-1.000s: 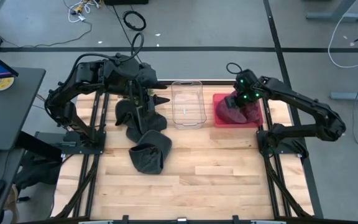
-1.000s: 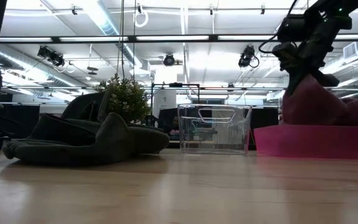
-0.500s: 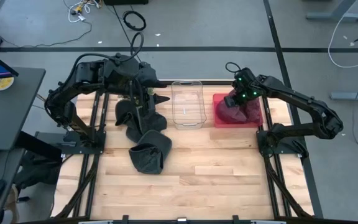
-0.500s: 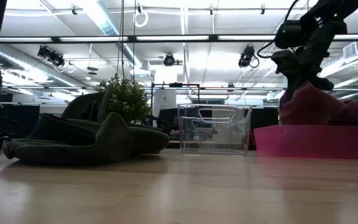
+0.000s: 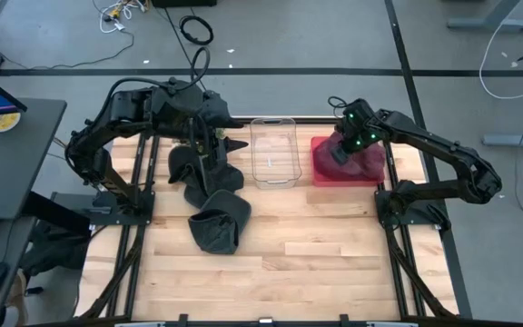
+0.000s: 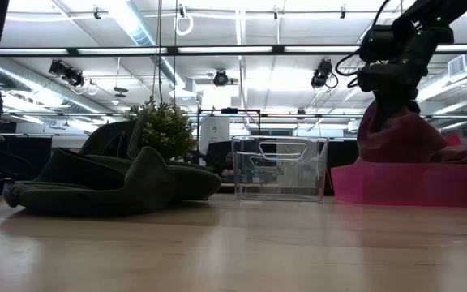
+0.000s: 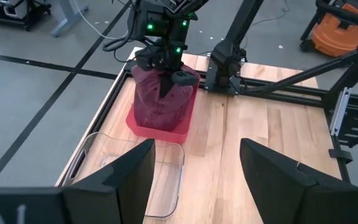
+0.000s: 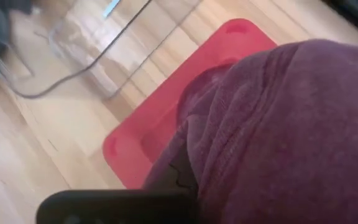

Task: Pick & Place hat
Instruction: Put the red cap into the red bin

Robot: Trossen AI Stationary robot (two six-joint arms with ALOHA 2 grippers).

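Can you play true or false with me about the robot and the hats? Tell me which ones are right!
1. The right gripper is pinching the purple hat. True.
2. The purple hat is inside the clear bin. False: it is over the red tray, and nothing shows in the clear bin.
3. The dark green hats lie on the wooden table. True.
4. The left gripper is holding a hat. False: its fingers are open with nothing between them.
5. The clear bin sits between the dark green hats and the red tray. True.
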